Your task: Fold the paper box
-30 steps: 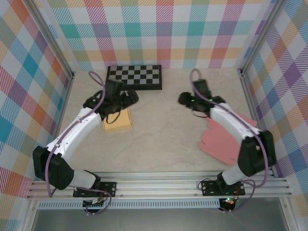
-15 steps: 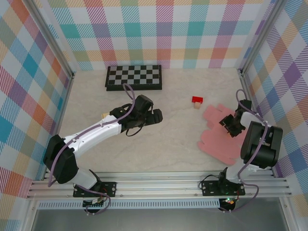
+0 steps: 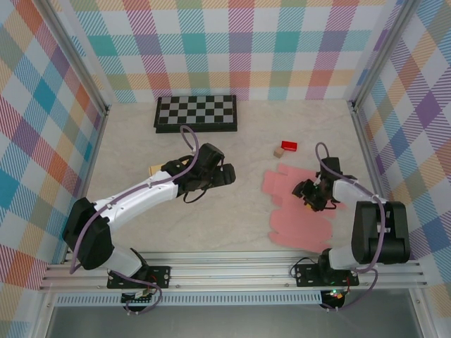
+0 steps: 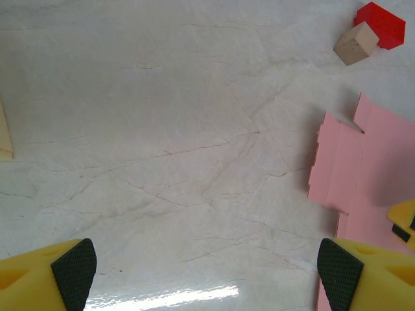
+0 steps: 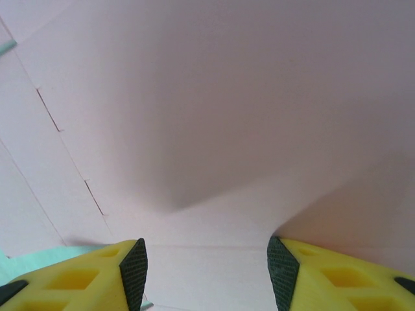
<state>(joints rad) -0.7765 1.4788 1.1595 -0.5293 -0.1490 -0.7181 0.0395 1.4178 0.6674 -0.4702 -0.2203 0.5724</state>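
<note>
Paper box point(image 3: 299, 225): unfolded, a flat pink sheet on the table point(image 3: 232, 218). It lies right of the checkerboard point(image 3: 196, 113) and well nearer to the arm bases than that board.

Right gripper point(image 3: 306, 193): I see it low over the upper part of the sheet, right of the checkerboard and nearer to me. In its wrist view the two yellow fingers stand apart, with bare pink sheet between the black pads point(image 5: 135, 262). They pinch nothing. I cannot tell whether the tips touch the paper. A soft shadowed crease crosses the sheet ahead of them.

Left gripper point(image 3: 225, 174): it sits just nearer to me than the checkerboard's right end, well apart from the sheet. Its jaws are spread wide and empty, with bare table between them in the wrist view.

Red block point(image 3: 289, 146) and beige block point(image 3: 278, 151): they touch each other, right of the checkerboard and a little nearer to me. Both lie just beyond the sheet's far edge.

Tan card point(image 3: 154, 170): it lies nearer to me than the checkerboard's left end, mostly hidden by the left arm.
</note>
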